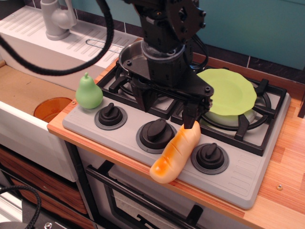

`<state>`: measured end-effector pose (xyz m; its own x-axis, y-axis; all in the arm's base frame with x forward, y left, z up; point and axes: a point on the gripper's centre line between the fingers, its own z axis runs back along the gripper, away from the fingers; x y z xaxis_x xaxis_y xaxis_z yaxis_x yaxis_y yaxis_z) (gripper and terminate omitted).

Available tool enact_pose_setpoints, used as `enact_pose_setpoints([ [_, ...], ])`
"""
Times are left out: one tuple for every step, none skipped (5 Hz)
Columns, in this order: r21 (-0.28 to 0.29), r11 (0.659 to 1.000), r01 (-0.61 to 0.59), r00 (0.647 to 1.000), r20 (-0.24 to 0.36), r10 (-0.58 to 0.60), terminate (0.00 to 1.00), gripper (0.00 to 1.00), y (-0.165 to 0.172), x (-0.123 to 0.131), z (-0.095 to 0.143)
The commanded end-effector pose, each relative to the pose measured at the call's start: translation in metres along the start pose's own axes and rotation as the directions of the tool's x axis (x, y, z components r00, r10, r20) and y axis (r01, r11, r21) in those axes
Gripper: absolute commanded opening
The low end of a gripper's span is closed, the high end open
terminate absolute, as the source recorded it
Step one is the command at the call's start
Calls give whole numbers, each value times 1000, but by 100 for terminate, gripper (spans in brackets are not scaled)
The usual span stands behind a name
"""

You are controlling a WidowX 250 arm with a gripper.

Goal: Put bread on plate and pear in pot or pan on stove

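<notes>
Because the bread (175, 153) was a glossy, hard-looking plastic toy, I judged it light and stiff but slippery, apt to swing or slide if pinched only at one tip. It lay slanted across the front of the stove (248, 179), between the middle knob (156, 132) and the right knob (209, 156), its golden-orange end overhanging the front edge and its pale end pointing up toward me. My gripper (191, 118) sat right at that pale end, fingers wide open with one just at the tip, and I was not holding it. A grip nearer the loaf's middle, across its narrow width, looked safer to me. Just behind, the plate (228, 90) rested on the right burner grate. Well to the left, the pear (88, 92) stood upright at the stove's left edge, and the pot (129, 56) sat on the left rear burner, mostly hidden behind my arm.
</notes>
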<state>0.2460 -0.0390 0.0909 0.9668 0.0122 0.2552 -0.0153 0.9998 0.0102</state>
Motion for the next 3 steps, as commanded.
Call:
enact_pose_setpoints([
  [0,1000,0,1000,0,0,0,100,0,0,0],
  [5,1000,-2,1000,29,2,0,100,-2,-4,-8],
  [4,1000,-5,999,47,4,0,100,-4,-8,-13],
])
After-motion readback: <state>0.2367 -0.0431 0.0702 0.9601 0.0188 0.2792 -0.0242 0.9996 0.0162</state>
